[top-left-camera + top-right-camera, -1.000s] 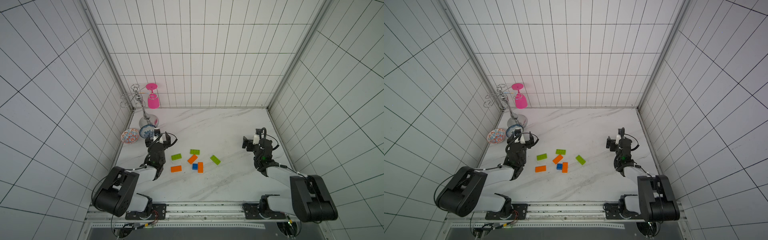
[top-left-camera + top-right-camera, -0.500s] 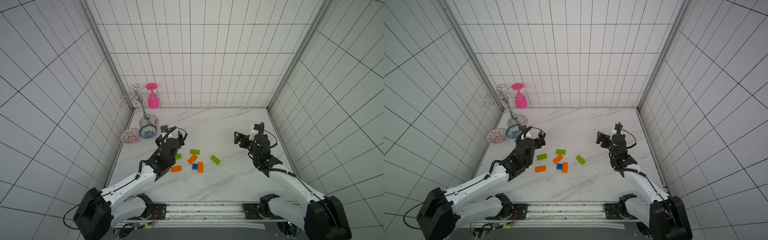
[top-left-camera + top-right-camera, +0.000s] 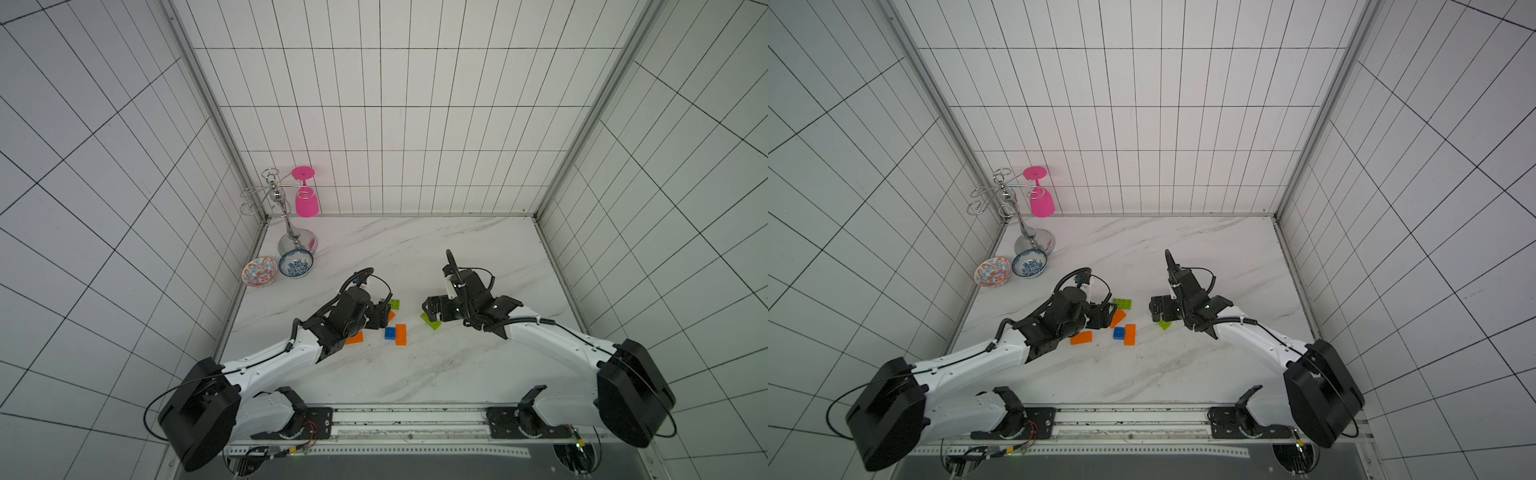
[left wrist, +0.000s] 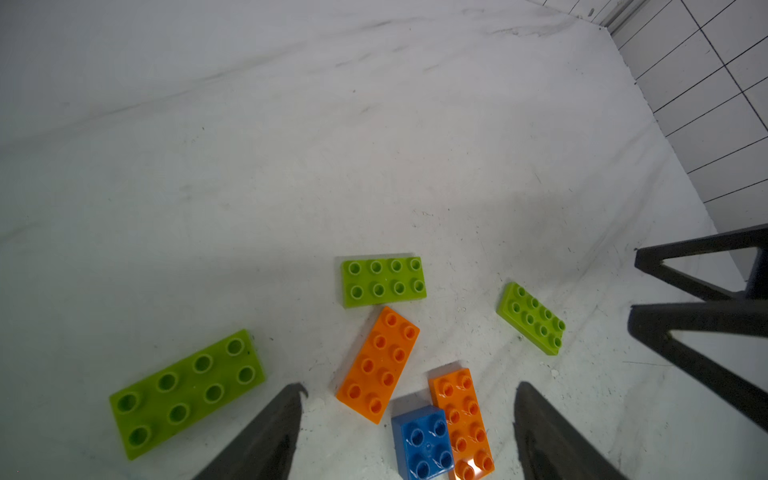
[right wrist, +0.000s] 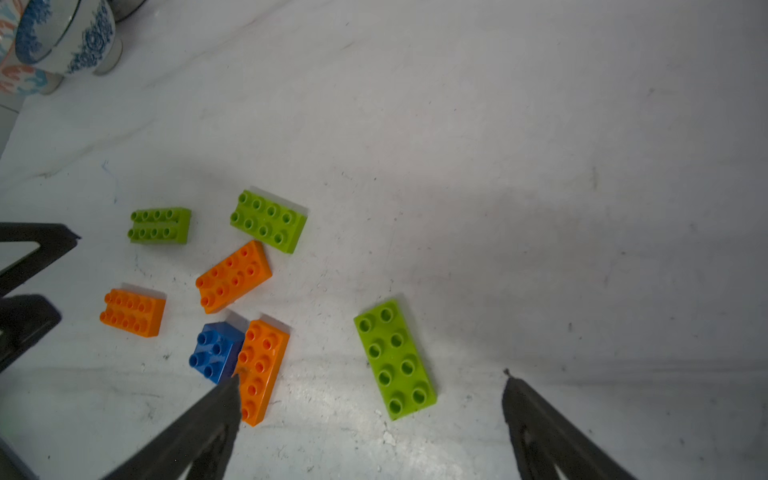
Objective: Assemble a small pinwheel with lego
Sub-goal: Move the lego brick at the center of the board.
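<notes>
Green bricks come to three, orange to three and blue to one: seven in all, lying loose and studs up on the marble table (image 3: 415, 257), none pressed onto another. The right gripper (image 5: 370, 378) hangs low with its two fingers wide apart and nothing in them; the first green brick (image 5: 395, 359) lies between them. At one fingertip the blue brick (image 5: 216, 352) sits touching the long side of the first orange brick (image 5: 261, 372); whether the finger touches that pair I cannot tell. The left gripper (image 4: 410, 388) has its fingers apart too, gripping nothing, and the same blue and orange pair lies below the gap, with the second orange brick (image 4: 378, 363) just ahead. Beyond that is the second green brick (image 4: 383, 281); the third green brick (image 4: 187, 392) lies outside one finger. The third orange brick (image 3: 1081, 337) shows beside the left wrist. Off to the outer side of the left gripper stand two bowls side by side, the red bowl (image 3: 259, 271) and the blue bowl (image 3: 296, 264), and one pink glass (image 3: 306, 201) hanging upside down from one metal rack (image 3: 297, 241).
</notes>
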Controlling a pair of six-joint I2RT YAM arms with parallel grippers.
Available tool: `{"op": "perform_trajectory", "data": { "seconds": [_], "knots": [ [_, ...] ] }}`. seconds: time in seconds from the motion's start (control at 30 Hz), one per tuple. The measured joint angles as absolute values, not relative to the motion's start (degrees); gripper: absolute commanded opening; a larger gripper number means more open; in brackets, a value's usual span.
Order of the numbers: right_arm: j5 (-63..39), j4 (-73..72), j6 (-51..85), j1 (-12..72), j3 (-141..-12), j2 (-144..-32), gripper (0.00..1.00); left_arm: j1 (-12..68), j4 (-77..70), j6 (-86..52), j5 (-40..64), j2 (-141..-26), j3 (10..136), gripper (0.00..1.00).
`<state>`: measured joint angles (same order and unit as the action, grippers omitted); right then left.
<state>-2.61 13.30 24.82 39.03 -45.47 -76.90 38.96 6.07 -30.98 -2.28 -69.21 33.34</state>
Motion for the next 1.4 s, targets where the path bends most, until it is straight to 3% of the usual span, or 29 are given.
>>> {"op": "perform_trajectory", "data": {
  "seconds": [0.03,0.1,0.13,0.23,0.43,0.67,1.07,1.4],
  "knots": [
    [-1.9,14.1,25.0,40.8,-46.1,-77.8,0.97,37.8,5.3,-31.4,-0.5,-69.5,32.6,0.75],
    [-0.1,15.8,25.6,44.4,-47.9,-80.4,0.76,34.3,3.4,-32.5,3.3,-69.5,30.2,0.71],
    [0.9,16.4,26.6,45.6,-48.6,-81.4,0.72,32.5,2.5,-32.8,4.8,-69.5,29.1,0.71],
    [2.5,17.5,29.8,48.5,-50.2,-84.4,0.65,28.3,2.4,-33.0,7.5,-69.5,26.7,0.68],
    [3.6,24.2,30.5,46.8,-55.9,-90.8,0.57,27.6,2.3,-31.9,9.7,-68.9,26.5,0.68],
    [3.1,28.1,30.7,46.9,-59.1,-94.0,0.55,27.7,1.0,-30.7,11.6,-70.8,26.5,0.67],
    [0.4,33.1,15.6,36.1,-61.9,-96.4,0.71,30.6,0.8,-28.0,12.0,-72.5,28.1,0.66],
    [-3.5,34.4,8.4,36.9,-64.5,-101.9,0.65,30.6,0.3,-28.0,12.1,-73.4,28.1,0.66]
  ]
}}
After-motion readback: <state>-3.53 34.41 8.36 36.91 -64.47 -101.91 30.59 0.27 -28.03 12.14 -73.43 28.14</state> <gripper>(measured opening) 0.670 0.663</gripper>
